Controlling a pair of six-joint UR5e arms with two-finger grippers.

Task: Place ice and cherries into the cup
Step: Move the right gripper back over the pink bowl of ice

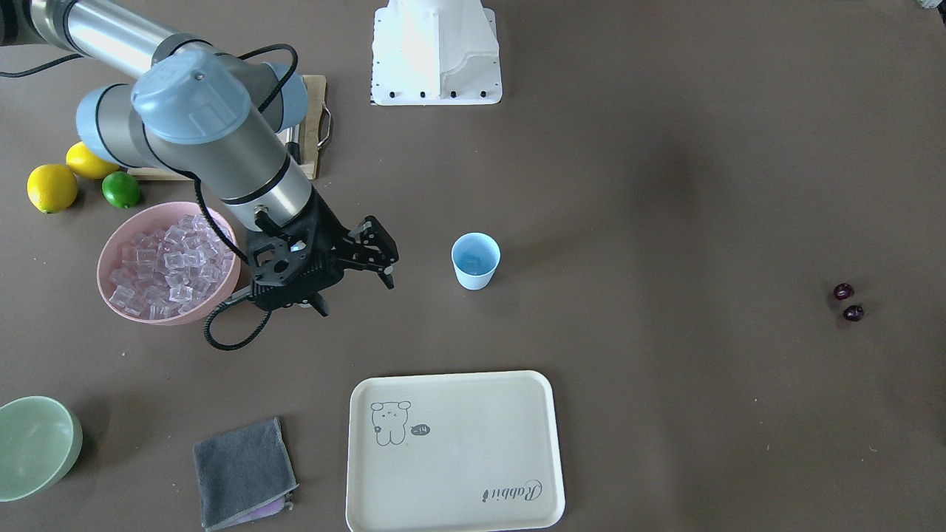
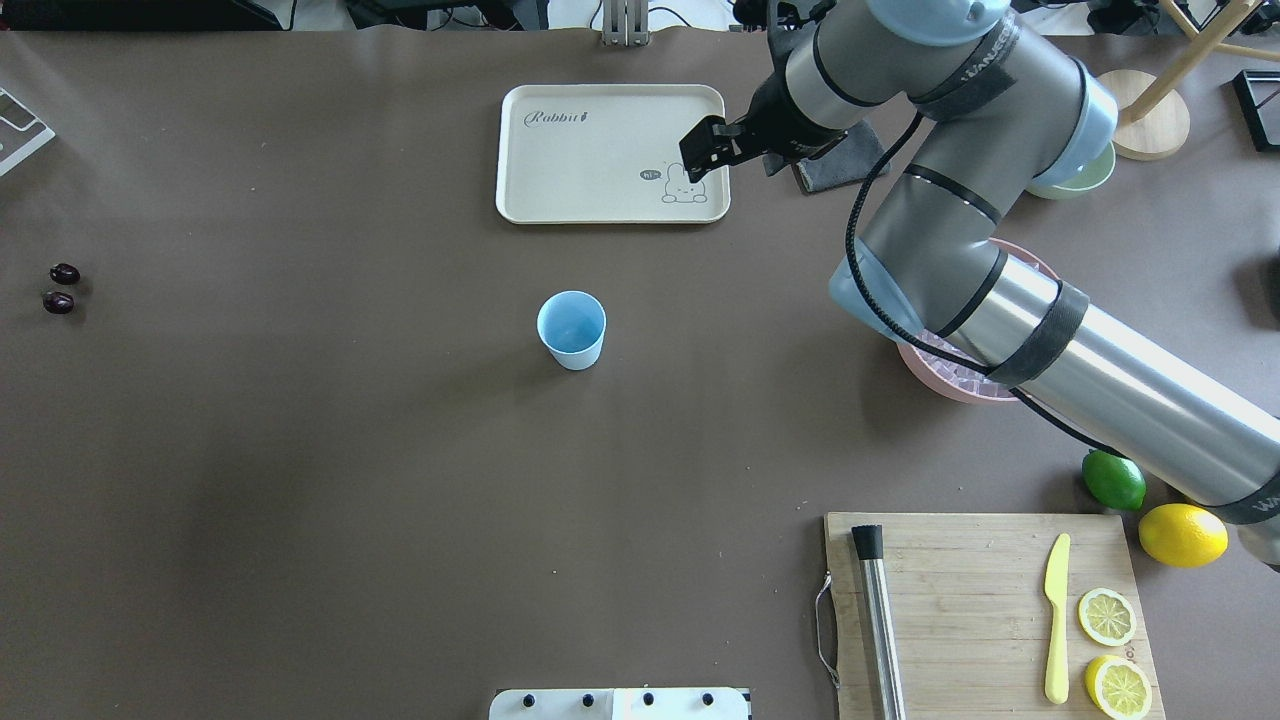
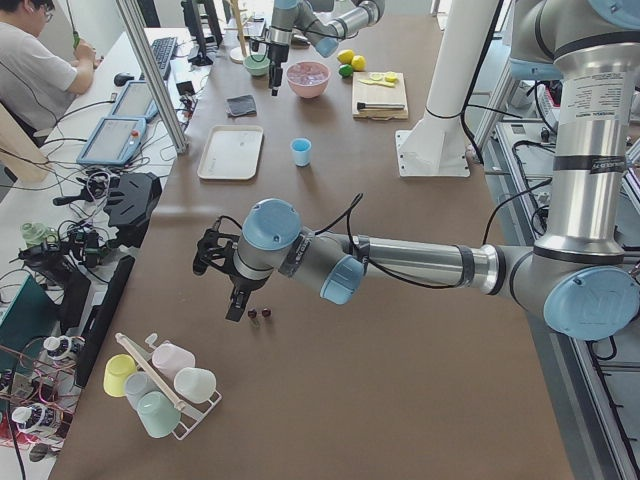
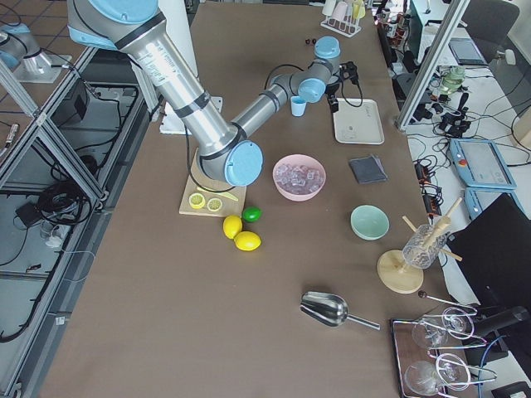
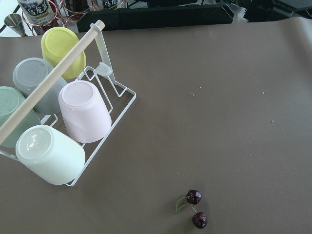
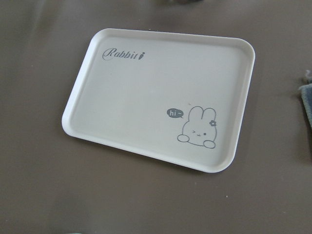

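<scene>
The pale blue cup (image 1: 475,260) stands upright mid-table; I cannot tell what is inside it. It also shows in the overhead view (image 2: 571,329). The ice (image 1: 166,262) fills a pink bowl (image 1: 111,295) on the robot's right. Two dark cherries (image 1: 848,301) lie together on the table far to the robot's left, and the left wrist view shows them too (image 5: 196,208). My right gripper (image 1: 355,294) is open and empty, raised between the pink bowl and the cup. My left gripper (image 3: 232,308) hangs just beside the cherries (image 3: 260,314); it is open.
A cream tray (image 1: 473,443) lies beyond the cup, with a grey cloth (image 1: 244,473) and a pale green bowl (image 1: 33,447) further to the robot's right. Lemons (image 1: 52,188), a lime (image 1: 120,190) and a cutting board (image 2: 960,600) sit near the base. A cup rack (image 5: 58,112) stands near the cherries.
</scene>
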